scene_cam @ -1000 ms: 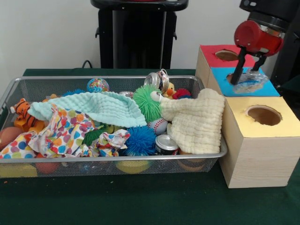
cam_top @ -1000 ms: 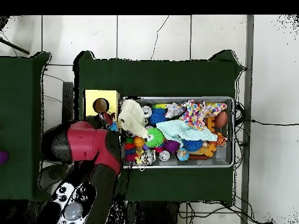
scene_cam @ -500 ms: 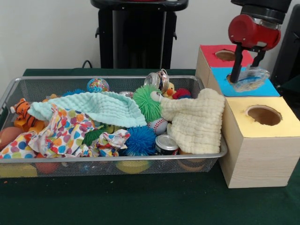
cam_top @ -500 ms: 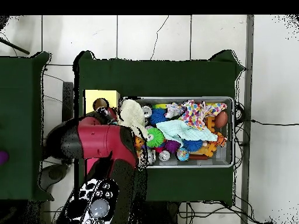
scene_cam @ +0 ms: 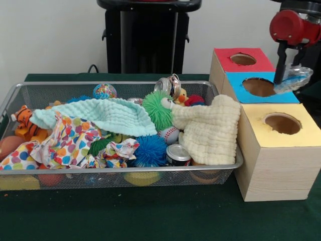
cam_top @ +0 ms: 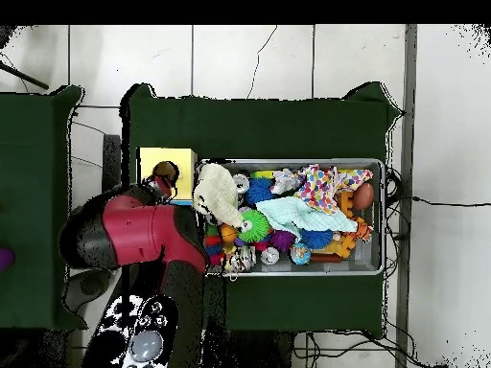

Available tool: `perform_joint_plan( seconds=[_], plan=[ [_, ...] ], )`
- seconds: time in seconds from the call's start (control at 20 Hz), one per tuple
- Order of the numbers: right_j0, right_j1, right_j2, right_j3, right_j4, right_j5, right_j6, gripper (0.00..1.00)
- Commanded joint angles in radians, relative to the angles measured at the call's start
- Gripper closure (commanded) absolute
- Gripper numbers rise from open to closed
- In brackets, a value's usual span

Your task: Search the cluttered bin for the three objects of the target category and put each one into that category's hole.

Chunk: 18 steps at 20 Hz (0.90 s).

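I have the gripper [scene_cam: 289, 75] clamped on a crumpled clear plastic bottle [scene_cam: 292, 80] just beside the blue box's hole [scene_cam: 259, 87], so next I judge it needs centring over that hole before letting go.

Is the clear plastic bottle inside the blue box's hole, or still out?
Out: the claw holds the clear plastic bottle beside the blue box, whose hole shows empty.

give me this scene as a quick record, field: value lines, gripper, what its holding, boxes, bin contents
gripper: shut on a clear crumpled plastic bottle, raised beside the blue box, off the edge of its top
boxes: red box farthest back, blue box in the middle, yellow box in front, each with one round hole on top
bin: wire mesh bin, cluttered
bin contents: mint cloth, cream cloth, polka-dot cloth, green fuzzy toy, blue spiky ball, baseball, can, tiger toy
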<state>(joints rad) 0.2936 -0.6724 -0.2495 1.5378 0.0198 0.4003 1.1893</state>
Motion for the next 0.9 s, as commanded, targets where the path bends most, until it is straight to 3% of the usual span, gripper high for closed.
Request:
perform_joint_plan(
  seconds=[0.05, 0.9],
  plan=[
    [-0.044, -0.022, 0.136, 0.093, -0.053, 0.028, 0.063, 0.0],
    [-0.167, -0.087, 0.274, 0.184, -0.07, -0.026, 0.056, 0.0]
  ],
)
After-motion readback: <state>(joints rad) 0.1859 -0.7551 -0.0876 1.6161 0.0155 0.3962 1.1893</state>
